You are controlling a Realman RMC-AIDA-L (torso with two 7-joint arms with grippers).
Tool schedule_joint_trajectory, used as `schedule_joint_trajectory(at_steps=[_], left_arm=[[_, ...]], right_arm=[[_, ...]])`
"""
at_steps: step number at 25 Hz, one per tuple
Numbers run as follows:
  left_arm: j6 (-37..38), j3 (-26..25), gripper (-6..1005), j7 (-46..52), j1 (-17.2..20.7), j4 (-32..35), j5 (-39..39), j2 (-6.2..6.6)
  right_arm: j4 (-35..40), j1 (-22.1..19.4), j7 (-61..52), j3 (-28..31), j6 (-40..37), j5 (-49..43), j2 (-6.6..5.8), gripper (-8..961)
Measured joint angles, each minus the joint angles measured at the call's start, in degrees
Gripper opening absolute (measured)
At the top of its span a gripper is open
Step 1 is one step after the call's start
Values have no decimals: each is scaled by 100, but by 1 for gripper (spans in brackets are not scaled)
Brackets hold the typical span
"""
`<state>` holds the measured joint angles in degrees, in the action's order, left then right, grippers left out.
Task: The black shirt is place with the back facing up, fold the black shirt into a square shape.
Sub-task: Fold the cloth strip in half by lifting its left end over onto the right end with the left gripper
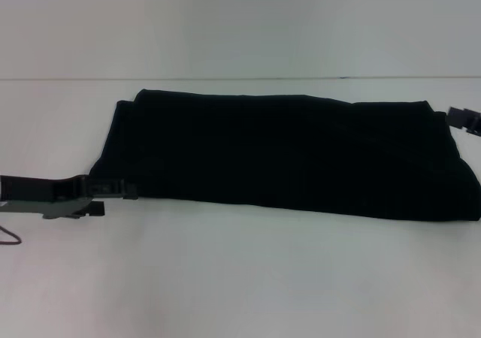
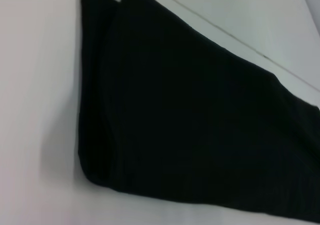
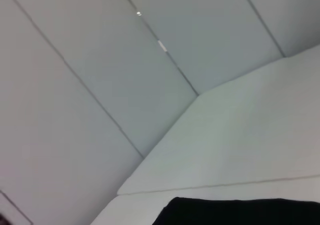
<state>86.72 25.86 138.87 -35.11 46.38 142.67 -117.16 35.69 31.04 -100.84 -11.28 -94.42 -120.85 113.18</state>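
The black shirt (image 1: 293, 154) lies on the white table (image 1: 240, 278), folded into a long band running left to right. It fills much of the left wrist view (image 2: 200, 125), and only an edge of it shows in the right wrist view (image 3: 240, 212). My left gripper (image 1: 116, 197) is low at the shirt's near-left corner, open, with its fingers a little above the fabric edge. My right gripper (image 1: 464, 119) is at the shirt's far-right end, mostly out of the picture.
A seam in the table runs just behind the shirt, with more white table (image 1: 240, 22) beyond it. A thin red cable (image 1: 10, 236) hangs under my left arm at the left side.
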Motion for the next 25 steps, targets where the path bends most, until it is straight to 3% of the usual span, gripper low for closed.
schedule_joint_trajectory(at_steps=[3, 8, 15, 25], left_arm=[[-250, -2, 925, 41, -89, -293, -65, 16], [-572, 14, 922, 213, -241, -618, -119, 70], [-1063, 53, 920, 621, -284, -727, 3, 99], [-1107, 14, 918, 1237, -315, -728, 214, 142]], right_arm=[[-1, 70, 82, -61, 1, 2, 2, 760], [34, 88, 104, -210, 22, 7, -1, 931], [50, 105, 176, -283, 177, 11, -49, 925], [27, 197, 240, -247, 387, 18, -48, 924]])
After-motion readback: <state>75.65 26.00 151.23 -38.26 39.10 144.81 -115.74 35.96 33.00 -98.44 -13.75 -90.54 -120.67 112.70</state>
